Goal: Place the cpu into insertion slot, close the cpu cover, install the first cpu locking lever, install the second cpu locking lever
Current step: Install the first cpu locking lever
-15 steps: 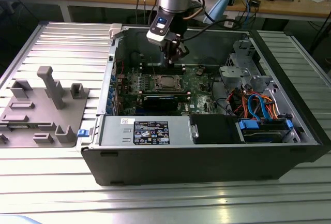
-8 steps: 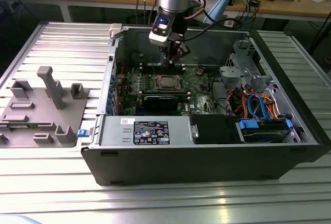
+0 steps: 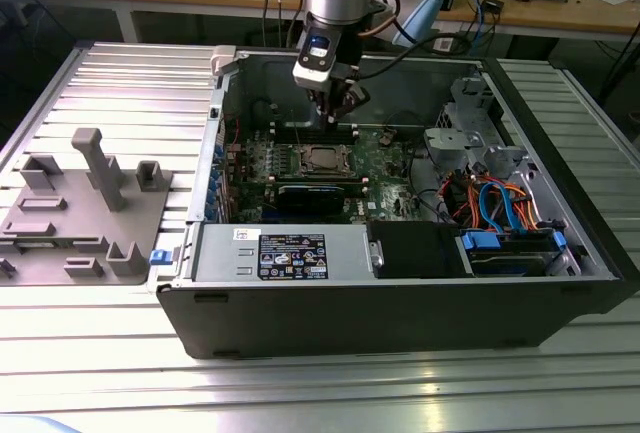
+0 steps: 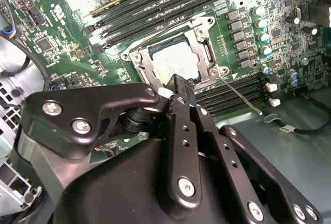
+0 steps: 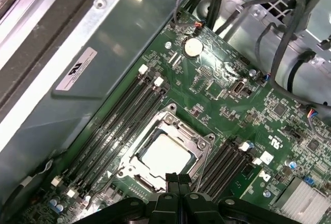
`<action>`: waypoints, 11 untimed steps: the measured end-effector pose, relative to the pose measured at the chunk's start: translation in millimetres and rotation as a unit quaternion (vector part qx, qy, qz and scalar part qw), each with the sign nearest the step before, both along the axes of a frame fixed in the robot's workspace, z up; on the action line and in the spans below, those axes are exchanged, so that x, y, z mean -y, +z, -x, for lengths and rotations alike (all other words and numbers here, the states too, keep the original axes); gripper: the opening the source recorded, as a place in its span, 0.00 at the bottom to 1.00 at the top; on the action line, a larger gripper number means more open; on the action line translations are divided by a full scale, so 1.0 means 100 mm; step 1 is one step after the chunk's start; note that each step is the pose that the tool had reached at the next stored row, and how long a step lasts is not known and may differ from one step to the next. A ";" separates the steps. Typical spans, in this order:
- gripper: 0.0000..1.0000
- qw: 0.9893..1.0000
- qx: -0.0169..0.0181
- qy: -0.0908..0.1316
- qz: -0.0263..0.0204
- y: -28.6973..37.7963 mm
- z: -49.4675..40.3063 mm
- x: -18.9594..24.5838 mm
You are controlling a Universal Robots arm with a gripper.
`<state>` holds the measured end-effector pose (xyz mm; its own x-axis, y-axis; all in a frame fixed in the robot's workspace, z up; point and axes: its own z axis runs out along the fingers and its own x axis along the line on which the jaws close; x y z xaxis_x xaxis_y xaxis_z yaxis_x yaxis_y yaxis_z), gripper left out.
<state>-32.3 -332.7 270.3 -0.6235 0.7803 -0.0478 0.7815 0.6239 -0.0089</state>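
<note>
Notes the cpu [image 5: 164, 154] seated in the insertion slot [image 4: 209, 53] under the lowered cpu cover [image 5: 199, 144], judges one locking lever [image 4: 240, 95] beside the slot unlatched, records the pincer [image 5: 173, 178] clenched empty above the slot.

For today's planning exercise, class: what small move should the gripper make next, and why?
Probably shift the shut gripper onto the lever and press it down: the cpu lies under the closed cover, while that lever sticks out from the socket corner, seemingly unlatched.
</note>
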 end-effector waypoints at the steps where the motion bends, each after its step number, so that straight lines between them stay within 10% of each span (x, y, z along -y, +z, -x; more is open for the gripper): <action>1: 0.11 1.000 0.000 0.004 0.000 0.000 0.000 0.000; 11: 0.11 0.999 0.000 0.045 0.000 0.000 0.000 0.000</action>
